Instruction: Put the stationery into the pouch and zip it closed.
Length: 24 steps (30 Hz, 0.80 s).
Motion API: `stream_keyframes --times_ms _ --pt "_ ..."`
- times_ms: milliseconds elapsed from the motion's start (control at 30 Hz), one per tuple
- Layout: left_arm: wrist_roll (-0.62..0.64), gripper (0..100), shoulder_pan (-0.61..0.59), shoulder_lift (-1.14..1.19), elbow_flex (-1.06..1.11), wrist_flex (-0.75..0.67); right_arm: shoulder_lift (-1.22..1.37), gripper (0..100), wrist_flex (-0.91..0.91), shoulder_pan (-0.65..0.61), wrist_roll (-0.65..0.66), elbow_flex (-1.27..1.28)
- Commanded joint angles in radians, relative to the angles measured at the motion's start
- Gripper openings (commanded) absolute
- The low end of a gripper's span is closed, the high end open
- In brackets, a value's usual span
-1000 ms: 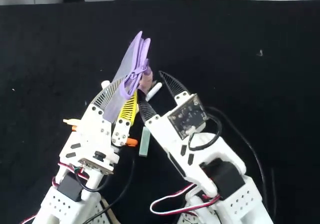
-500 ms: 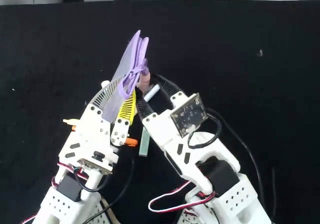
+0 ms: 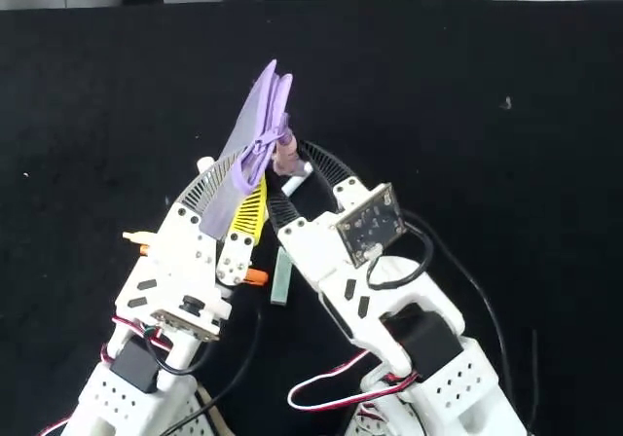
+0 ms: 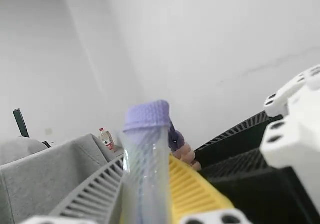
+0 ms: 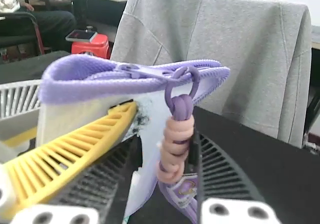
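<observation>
On the black surface (image 3: 487,163), nearest the arm bases, a pale green stick (image 3: 280,275) lies between the two arms, back from both sets of fingers. Beside it the orange end of a pen (image 3: 255,276) pokes out from beneath the left arm. Its other end shows on the arm's outer side.

The left gripper (image 3: 234,178) is raised off the surface. Its yellow finger (image 3: 251,212) and pale ribbed finger (image 3: 200,183) are clamped on the lower part of the purple pouch (image 3: 258,115), holding it on edge. The pouch's zipped rim stands beyond the fingertips. In the left wrist view the pouch's clear side panel (image 4: 145,184) sits squeezed between those two fingers.

The right gripper (image 3: 292,168) sits just beside the pouch. Its two black fingers (image 5: 220,169) are a little apart. They lie on either side of the pink coiled cord (image 5: 175,144) that hangs by a purple loop from the zipper slider (image 5: 131,69). One finger is very close to the cord, and a sliver of pouch shows between the cord and the other finger. I cannot tell whether either finger touches it.

A white pen-like stick (image 3: 298,175) lies on the surface under the gap between the black fingers.

Farther off, past the pouch, a grey jacket (image 5: 215,44) hangs over a chair back.
</observation>
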Motion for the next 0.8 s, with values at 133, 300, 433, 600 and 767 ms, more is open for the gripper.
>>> stream_keyframes --times_ms 133,300,433,600,767 --pt "0.008 3 0.036 -0.009 -0.059 -0.017 -0.008 17.7 -0.057 -0.017 0.002 0.010" --pt "0.008 3 0.036 -0.009 -0.059 -0.017 -0.008 17.7 -0.058 -0.017 0.003 0.012" --pt "0.008 3 0.036 -0.009 -0.059 -0.017 -0.008 17.5 -0.058 -0.017 0.002 0.012" --pt "0.008 3 0.038 -0.009 -0.059 -0.015 -0.008 9.0 -0.058 -0.017 0.003 0.012" --pt "0.008 3 0.038 -0.009 -0.062 -0.015 -0.008 14.0 -0.060 -0.017 0.003 0.010"
